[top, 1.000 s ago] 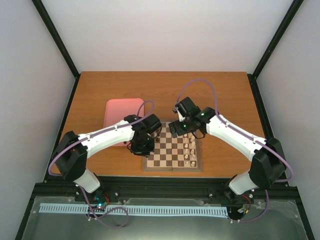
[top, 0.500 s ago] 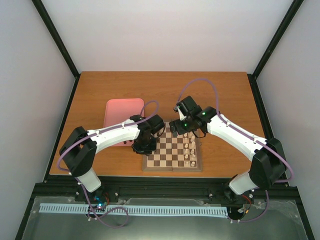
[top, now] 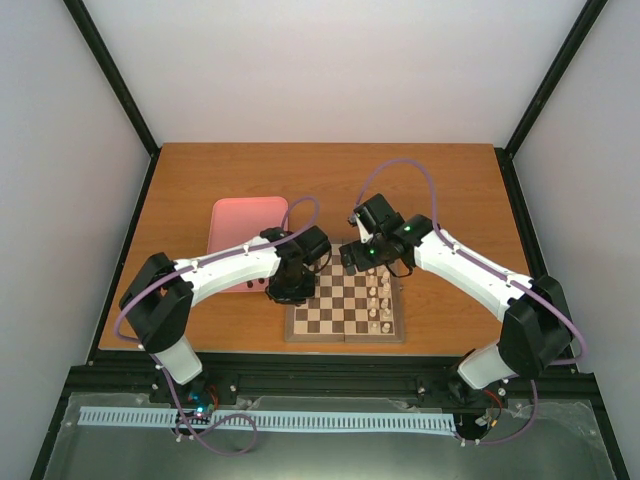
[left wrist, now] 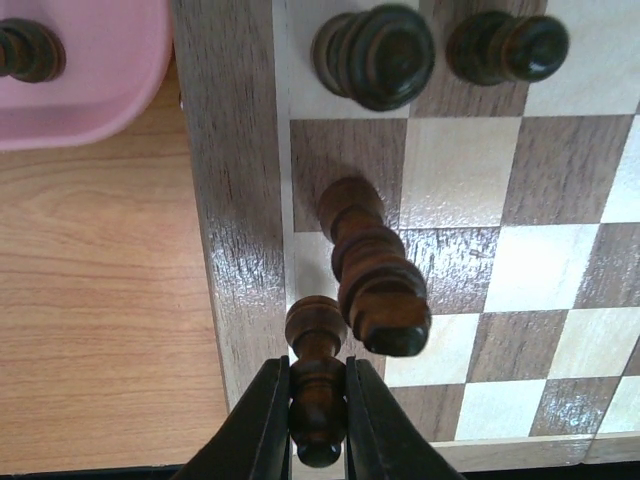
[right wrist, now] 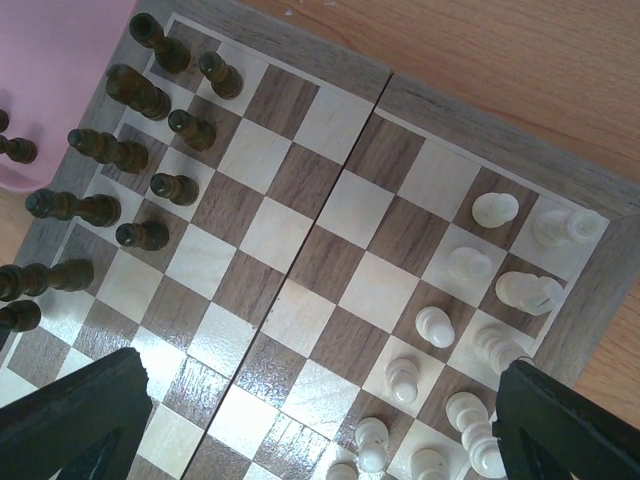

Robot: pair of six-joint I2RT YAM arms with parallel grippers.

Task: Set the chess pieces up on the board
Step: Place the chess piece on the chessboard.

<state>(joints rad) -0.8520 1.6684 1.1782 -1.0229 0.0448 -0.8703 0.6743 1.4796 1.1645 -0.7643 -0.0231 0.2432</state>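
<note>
1. the left gripper (left wrist: pixel 318 425) is pressed together on one small dark chess piece (left wrist: pixel 316 335), pinching its stem, with a rounded end showing beyond the fingertips.
2. the held piece sits over the line where the wooden border of the board (left wrist: pixel 238 250) meets its outermost column of squares, on the side nearest the pink tray (left wrist: pixel 90 100).
3. just beside it, a taller dark piece (left wrist: pixel 368 270) stands in that same edge column, and two other dark ones (left wrist: pixel 375 55) stand further along the board.
4. the right gripper (right wrist: pixel 320 430) is spread wide with nothing between its fingers, held above the far edge of the board.
5. in the right wrist view, the dark chess pieces (right wrist: pixel 110 145) stand in two rows along the tray side of the board, and the cream pieces (right wrist: pixel 480 265) are grouped along the opposite side.
6. at least two dark figures are inside the tray.
7. the board rests on the wooden table (top: pixel 450 190), with the tray just beside its far left corner.
</note>
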